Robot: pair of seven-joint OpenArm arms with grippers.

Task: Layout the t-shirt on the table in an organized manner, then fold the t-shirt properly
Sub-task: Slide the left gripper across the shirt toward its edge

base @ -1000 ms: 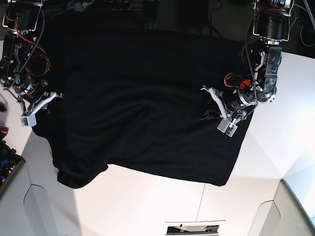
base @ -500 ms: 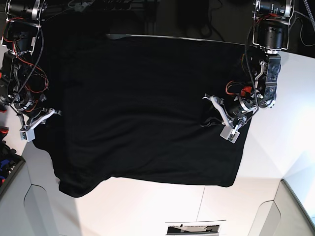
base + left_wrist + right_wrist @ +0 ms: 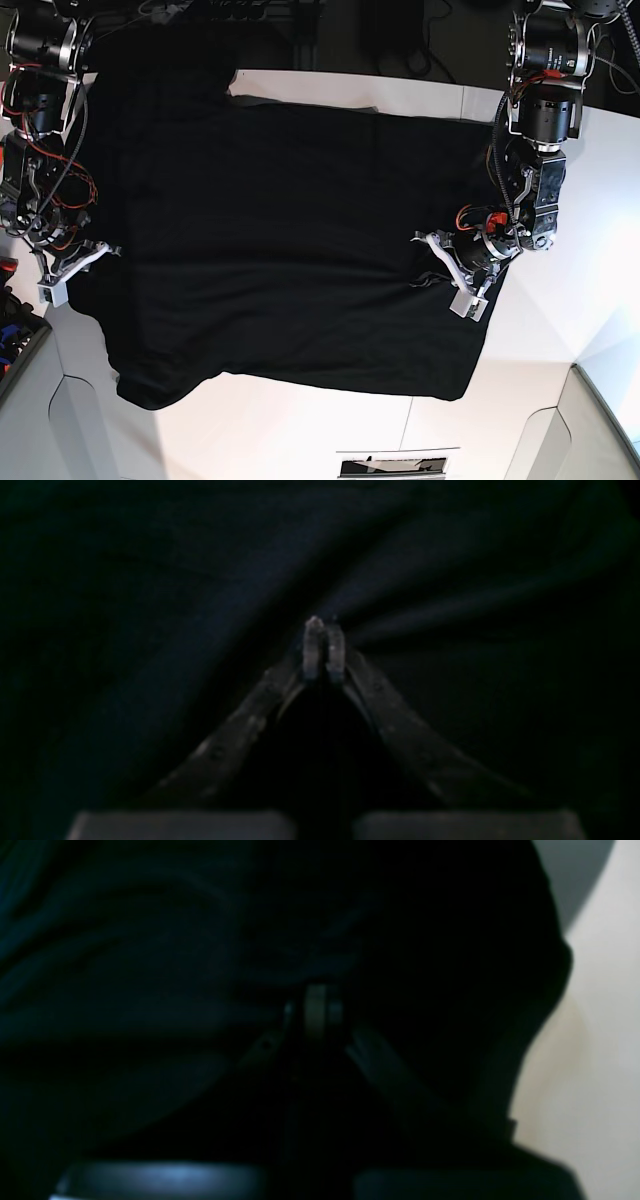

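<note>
Dark bin [image 3: 14, 345] w/ red/blue bits at left edge; label strip [image 3: 391, 465] bottom centre.

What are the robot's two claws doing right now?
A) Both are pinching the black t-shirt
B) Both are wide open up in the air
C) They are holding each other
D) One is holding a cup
A: each wrist view shows a claw closed on dark cloth, the left claw and the right claw both pinching the t-shirt spread over the table.
</note>
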